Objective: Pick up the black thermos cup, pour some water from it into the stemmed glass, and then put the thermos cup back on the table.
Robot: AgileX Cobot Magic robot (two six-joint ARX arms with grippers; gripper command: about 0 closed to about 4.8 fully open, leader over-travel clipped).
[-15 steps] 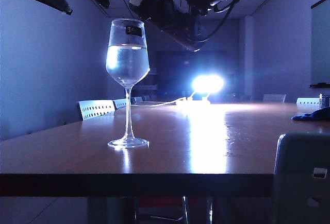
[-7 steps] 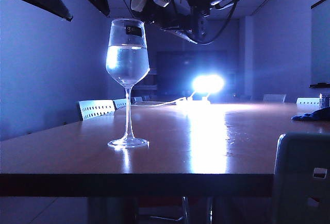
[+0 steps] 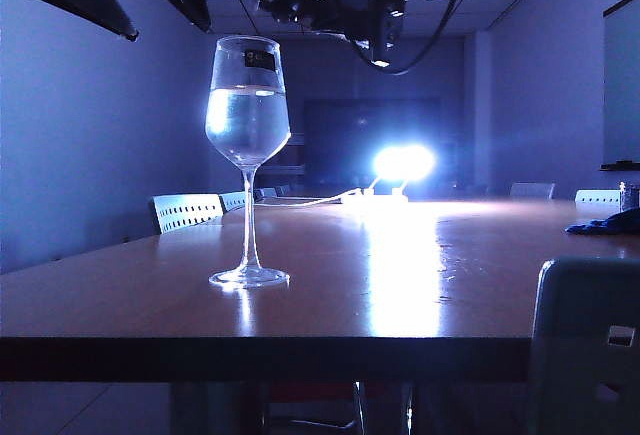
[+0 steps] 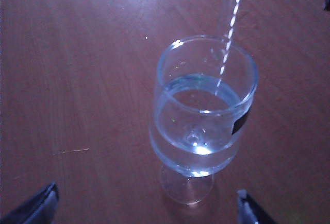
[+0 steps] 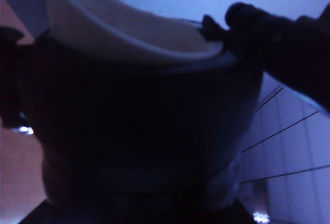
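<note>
From the exterior view the stemmed glass (image 3: pixel 248 155) stands upright on the table (image 3: pixel 420 275) with the right gripper high above it, the left wrist view shows the left gripper (image 4: pixel 147 206) spread wide and empty beside the glass while a thin stream falls into it, and the right wrist view shows the right gripper clamped around the black thermos cup (image 5: pixel 139 126), tipped over the rim.

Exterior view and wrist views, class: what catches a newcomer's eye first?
A tall clear stemmed glass, mostly full of water, stands alone on the glossy brown wooden table, left of a glaring light behind. In the left wrist view a thin stream falls into it. The black thermos cup fills the right wrist view.
</note>
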